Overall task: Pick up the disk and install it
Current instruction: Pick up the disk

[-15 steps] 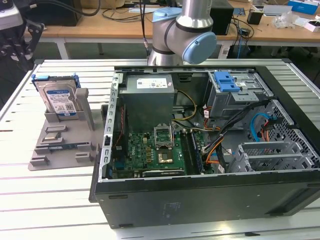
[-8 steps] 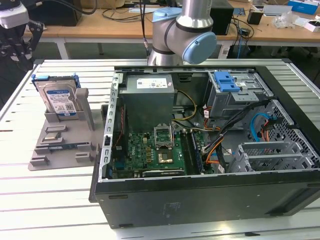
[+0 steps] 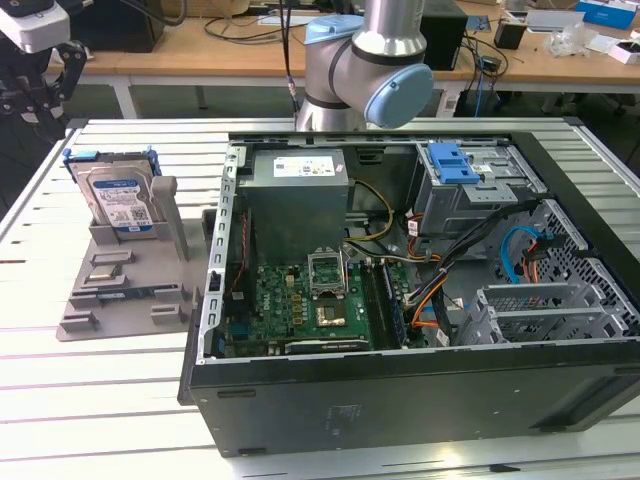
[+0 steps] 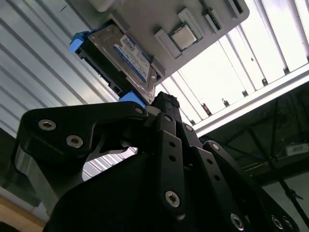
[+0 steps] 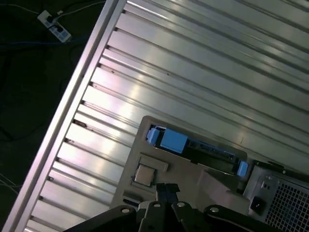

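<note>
Now | disk (image 3: pixel 118 200) upright in stand (image 3: pixel 120 290), label facing exterior view | end effector (image 4: pixel 164 99) closed, empty

The table (image 3: pixel 110 400) is ribbed metal, brushed and bright enough to throw glare. Beside the computer case (image 3: pixel 400 400), on the exterior view's left, a stand (image 3: pixel 120 290) of matt grey plastic carries the disk (image 3: pixel 118 200) — smooth silvery metal under a paper label, edged with glossy blue plastic. The case is matt black outside and bare, dull sheet metal within. In the second wrist view the hand (image 4: pixel 164 99) is matt black — dotted with shiny metal screw heads.
</note>
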Robot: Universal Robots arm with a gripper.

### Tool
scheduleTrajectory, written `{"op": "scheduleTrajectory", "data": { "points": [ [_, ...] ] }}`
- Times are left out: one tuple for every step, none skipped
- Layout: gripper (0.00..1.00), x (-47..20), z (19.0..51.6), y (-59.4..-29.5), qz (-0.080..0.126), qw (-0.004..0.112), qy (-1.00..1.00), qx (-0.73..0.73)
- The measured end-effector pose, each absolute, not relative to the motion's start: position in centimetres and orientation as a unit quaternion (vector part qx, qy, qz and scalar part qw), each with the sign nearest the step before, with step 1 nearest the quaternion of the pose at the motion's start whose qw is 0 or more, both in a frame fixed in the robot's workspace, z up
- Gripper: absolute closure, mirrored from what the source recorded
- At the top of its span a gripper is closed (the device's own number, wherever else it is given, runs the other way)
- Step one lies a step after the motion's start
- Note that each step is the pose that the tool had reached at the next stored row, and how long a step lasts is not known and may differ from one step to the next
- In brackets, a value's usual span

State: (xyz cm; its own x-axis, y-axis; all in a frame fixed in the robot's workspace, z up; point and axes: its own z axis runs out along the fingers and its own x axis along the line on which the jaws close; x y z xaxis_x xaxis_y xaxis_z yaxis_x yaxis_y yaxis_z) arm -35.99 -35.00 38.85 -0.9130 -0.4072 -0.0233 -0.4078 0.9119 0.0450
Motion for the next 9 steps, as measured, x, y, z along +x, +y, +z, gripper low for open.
{"op": "scheduleTrajectory", "data": {
  "points": [
    [0.89,-35.99,38.85,-35.0,0.025,0.007,0.976,-0.216],
    [0.89,-35.99,38.85,-35.0,0.025,0.006,0.974,-0.224],
    [0.89,-35.99,38.85,-35.0,0.025,0.006,0.973,-0.229],
    [0.89,-35.99,38.85,-35.0,0.025,0.006,0.972,-0.235],
    [0.89,-35.99,38.85,-35.0,0.025,0.006,0.971,-0.239],
    [0.89,-35.99,38.85,-35.0,0.025,0.006,0.969,-0.245],
    [0.89,-35.99,38.85,-35.0,0.025,0.006,0.968,-0.25],
    [0.89,-35.99,38.85,-35.0,0.025,0.006,0.967,-0.255],
    [0.89,-35.99,38.85,-35.0,0.025,0.005,0.965,-0.26]
  ]
}}
